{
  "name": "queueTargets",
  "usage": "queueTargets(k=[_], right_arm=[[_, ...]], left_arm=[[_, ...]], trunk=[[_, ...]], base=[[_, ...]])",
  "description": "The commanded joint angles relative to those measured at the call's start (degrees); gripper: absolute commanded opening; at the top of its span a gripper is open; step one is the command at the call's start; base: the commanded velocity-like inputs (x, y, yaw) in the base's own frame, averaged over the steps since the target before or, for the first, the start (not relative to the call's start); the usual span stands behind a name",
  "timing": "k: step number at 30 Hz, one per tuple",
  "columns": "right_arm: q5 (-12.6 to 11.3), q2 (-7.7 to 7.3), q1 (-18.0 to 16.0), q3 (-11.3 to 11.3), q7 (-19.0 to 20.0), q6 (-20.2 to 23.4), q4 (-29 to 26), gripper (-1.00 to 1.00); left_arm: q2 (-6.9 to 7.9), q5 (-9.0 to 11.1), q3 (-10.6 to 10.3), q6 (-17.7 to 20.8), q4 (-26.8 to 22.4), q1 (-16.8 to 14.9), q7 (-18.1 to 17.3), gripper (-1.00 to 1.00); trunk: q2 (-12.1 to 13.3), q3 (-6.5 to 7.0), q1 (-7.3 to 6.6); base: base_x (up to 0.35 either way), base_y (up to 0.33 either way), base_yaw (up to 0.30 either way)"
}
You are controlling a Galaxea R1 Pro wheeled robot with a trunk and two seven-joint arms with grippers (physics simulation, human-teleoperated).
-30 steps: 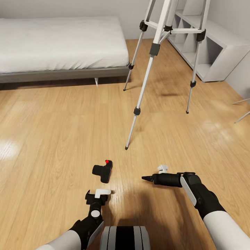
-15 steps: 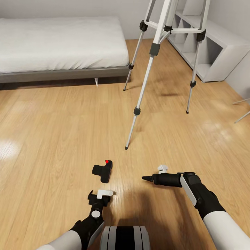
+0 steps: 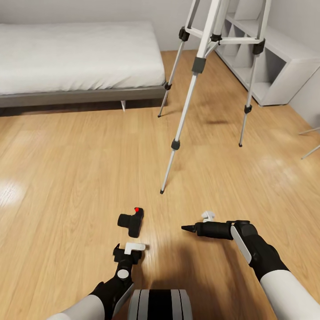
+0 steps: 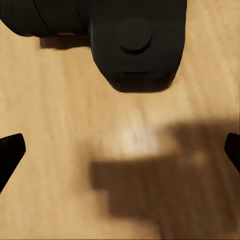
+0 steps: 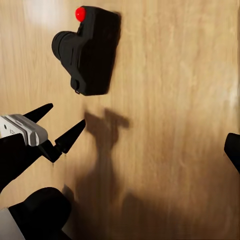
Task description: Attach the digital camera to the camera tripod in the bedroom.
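**Lying on the floor: camera between two low grippers**

Head view: digital camera (image 3: 131, 221) flat on the wood floor (image 3: 66, 186), red dot uppermost, bare boards on every side of it; left gripper (image 3: 128, 250) low and just short of the camera, not touching, fingers parted; right gripper (image 3: 194, 228) off to the camera's right, level with it, a strip of open floor between them, whether its fingers are parted cannot be told from this angle; camera tripod (image 3: 209, 84) standing well beyond, its nearest foot planted past the camera with clear floor between; bed (image 3: 75, 58) along the far left, its edge near the tripod's leftmost leg; white shelf unit (image 3: 275, 66) at far right behind the tripod.

Left wrist view: camera (image 4: 125, 40) close ahead on the boards, blurred; two dark fingertips (image 4: 10, 150) at opposite margins, spread wide, nothing between them but floor and shadow.

Right wrist view: camera (image 5: 90, 50) seen from above, lens to one side, red dot at its edge; left gripper (image 5: 52, 127) near it, pointed tips apart; one right fingertip (image 5: 232, 150) at the margin, jaw spread not determinable.
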Motion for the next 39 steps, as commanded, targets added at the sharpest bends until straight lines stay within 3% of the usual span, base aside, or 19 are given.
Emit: queueTargets(k=[1,39], right_arm=[[-0.3,-0.05,0.0,0.1,-0.1,0.3,0.0,1.00],[-0.3,-0.05,0.0,0.1,0.1,0.3,0.0,1.00]], left_arm=[[0.03,0.6,-0.5,-0.3,0.1,0.0,0.3,1.00],[0.10,0.7,-0.5,-0.3,0.1,0.0,0.4,1.00]], trunk=[[0.0,-0.03,0.01],[0.0,-0.03,0.01]], base=[[0.136,0.000,0.000],[0.076,0.000,0.000]])
